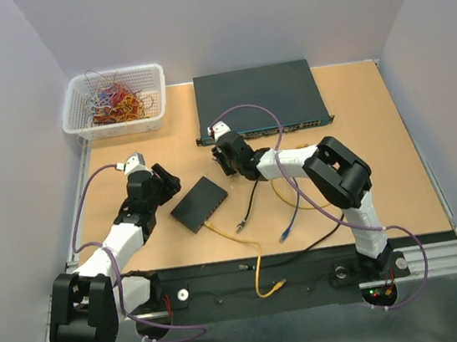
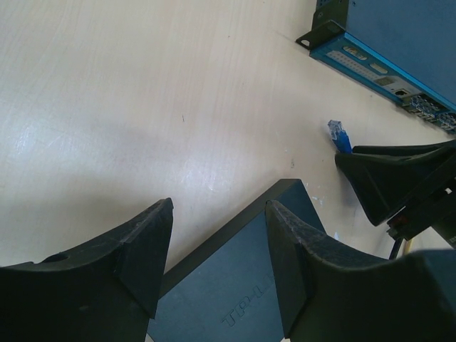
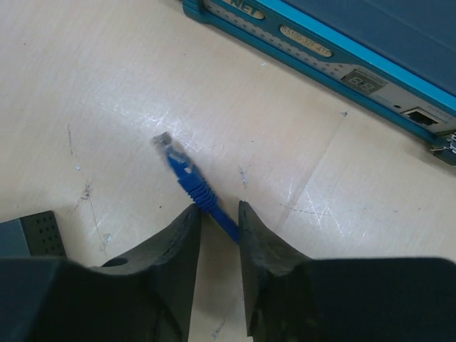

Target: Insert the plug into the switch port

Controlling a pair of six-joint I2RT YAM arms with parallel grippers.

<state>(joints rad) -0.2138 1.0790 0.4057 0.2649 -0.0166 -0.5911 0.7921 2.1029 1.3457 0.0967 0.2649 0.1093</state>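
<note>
Right gripper (image 3: 217, 214): jaws stand close round the blue cable (image 3: 224, 224); I cannot confirm a pinch. Plug (image 3: 168, 148) at its 11 o'clock: light, clip fragile; hold the stiff boot (image 3: 196, 185). Left gripper (image 2: 217, 221) spread above the small black switch (image 2: 235, 299).

The left hand (image 2: 217, 214) gapes wide, the right hand (image 3: 219, 210) narrowed to a slit.

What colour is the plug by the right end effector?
Blue plug, clear tip; best in the right wrist view.
</note>
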